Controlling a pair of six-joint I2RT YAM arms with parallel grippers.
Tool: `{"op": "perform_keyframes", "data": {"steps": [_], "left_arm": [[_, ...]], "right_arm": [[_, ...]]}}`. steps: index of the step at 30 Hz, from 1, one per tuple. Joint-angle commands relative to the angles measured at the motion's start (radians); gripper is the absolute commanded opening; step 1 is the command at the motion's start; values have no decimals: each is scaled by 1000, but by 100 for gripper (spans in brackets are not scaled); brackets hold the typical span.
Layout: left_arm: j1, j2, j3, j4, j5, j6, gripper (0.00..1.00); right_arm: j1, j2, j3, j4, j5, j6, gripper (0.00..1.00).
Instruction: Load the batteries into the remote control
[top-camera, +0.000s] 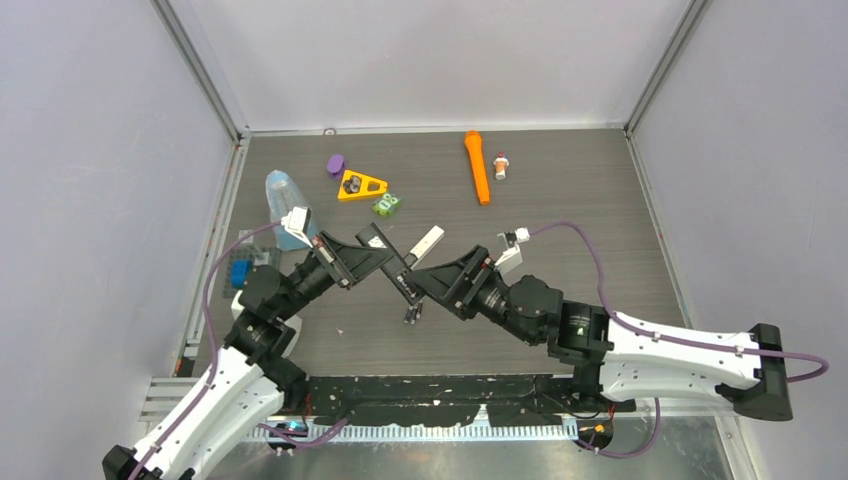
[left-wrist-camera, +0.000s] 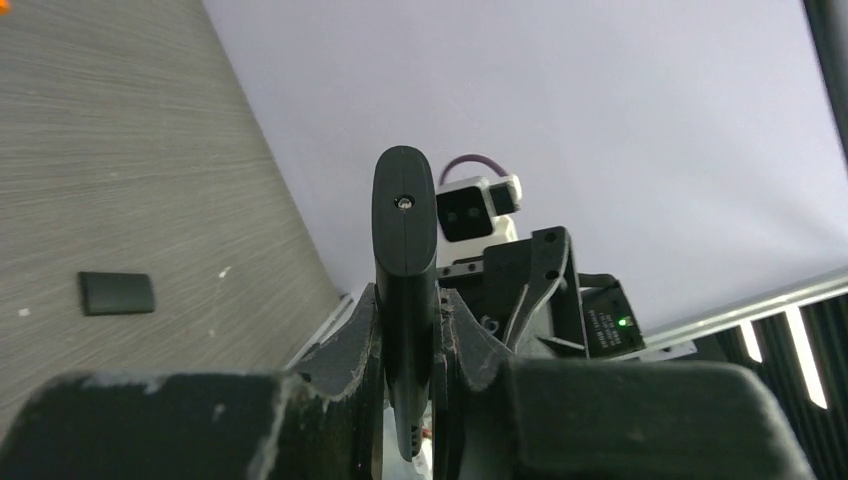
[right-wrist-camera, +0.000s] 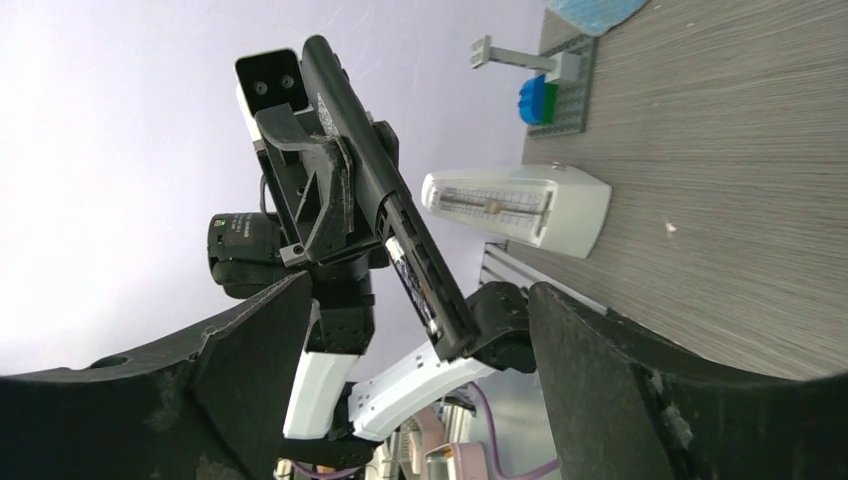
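Now, left gripper (left-wrist-camera: 405, 325) clamped on remote control (left-wrist-camera: 404, 230), right gripper (right-wrist-camera: 425, 305) wide open, holding nothing, remote's print unreadable

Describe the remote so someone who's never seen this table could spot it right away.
Start at the middle of the table. The remote control is the slim bar clamped in the left gripper there, jutting beyond it. Unlike the coloured toys behind, it is black and held off the surface.

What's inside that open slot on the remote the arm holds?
Clamped in the left gripper, the remote control has an open bay with something pale and printed inside, probably a battery. The bay's wall hides the rest, so the count is unclear.
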Motion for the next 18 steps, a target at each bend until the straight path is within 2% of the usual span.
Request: {"op": "perform_keyframes", "data": {"steps": [1, 4, 7, 14, 18], "left_arm": [[32, -74, 28, -187, -55, 171, 0], [54, -126, 40, -372, -120, 256, 0], [68, -149, 46, -488, -160, 325, 0], [70, -179, 93, -684, -296, 420, 0], [70, -222, 141, -810, -419, 480, 0]], "right_arm": [[-11, -91, -18, -131, 114, -22, 83], [-26, -116, 0, -343, 177, -25, 80], [-60, -67, 55, -485, 203, -51, 76], [-156, 350, 322, -673, 68, -237, 72], [-161, 551, 449, -683, -8, -324, 61]]}}
